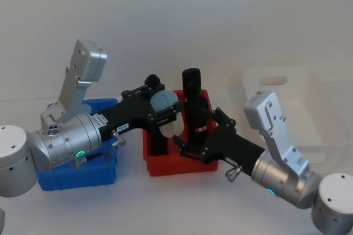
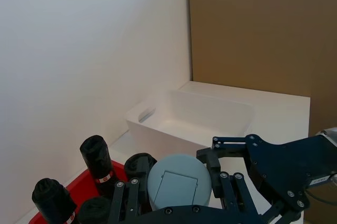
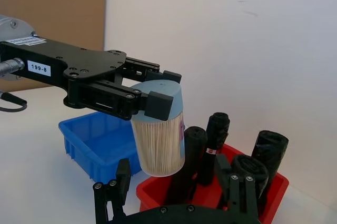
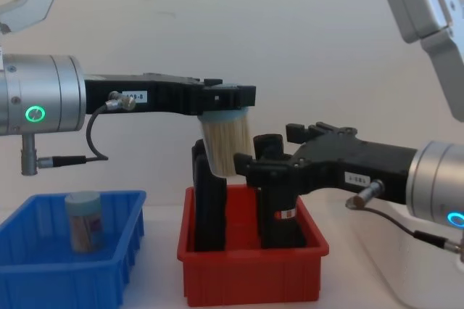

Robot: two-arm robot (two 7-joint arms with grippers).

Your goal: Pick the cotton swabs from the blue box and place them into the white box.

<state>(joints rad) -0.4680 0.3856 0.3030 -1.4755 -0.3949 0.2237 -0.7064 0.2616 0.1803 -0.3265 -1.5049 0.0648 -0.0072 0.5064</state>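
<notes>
My left gripper is shut on a clear tub of cotton swabs with a light blue cap. It holds the tub in the air above the left part of the red bin. A second tub of cotton swabs stands in the blue box at the left. The white box sits at the right, beyond the red bin. My right gripper is open, low over the red bin's front right, close to the black rolls, with nothing held.
The red bin stands between the blue box and the white box and holds several tall black rolls. The held tub hangs right beside these rolls. A white wall closes off the back.
</notes>
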